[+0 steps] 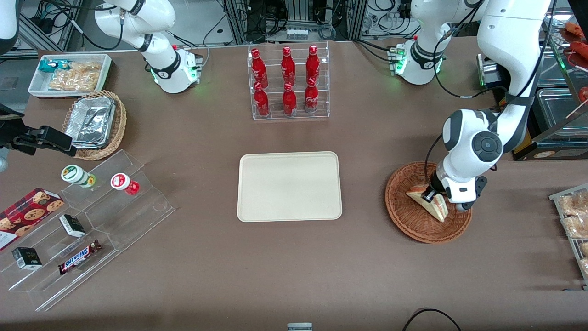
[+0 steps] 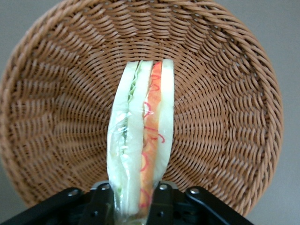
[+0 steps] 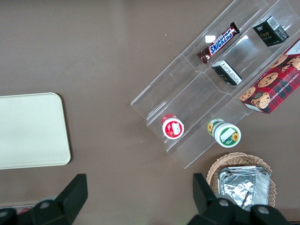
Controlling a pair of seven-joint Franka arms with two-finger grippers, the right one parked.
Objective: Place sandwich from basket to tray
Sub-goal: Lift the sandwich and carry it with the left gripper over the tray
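Observation:
The reddish-brown wicker basket stands toward the working arm's end of the table. The wrapped sandwich lies in it, a pale wedge with red, orange and green filling. My left gripper is down in the basket and shut on the sandwich. In the left wrist view the black fingers press both sides of the sandwich, with the basket under it. The cream-beige tray lies flat at the table's middle and holds nothing; its corner shows in the right wrist view.
A clear rack of red bottles stands farther from the camera than the tray. Toward the parked arm's end are a clear stepped stand with snacks, a lighter wicker basket of foil containers and a white bin of packets.

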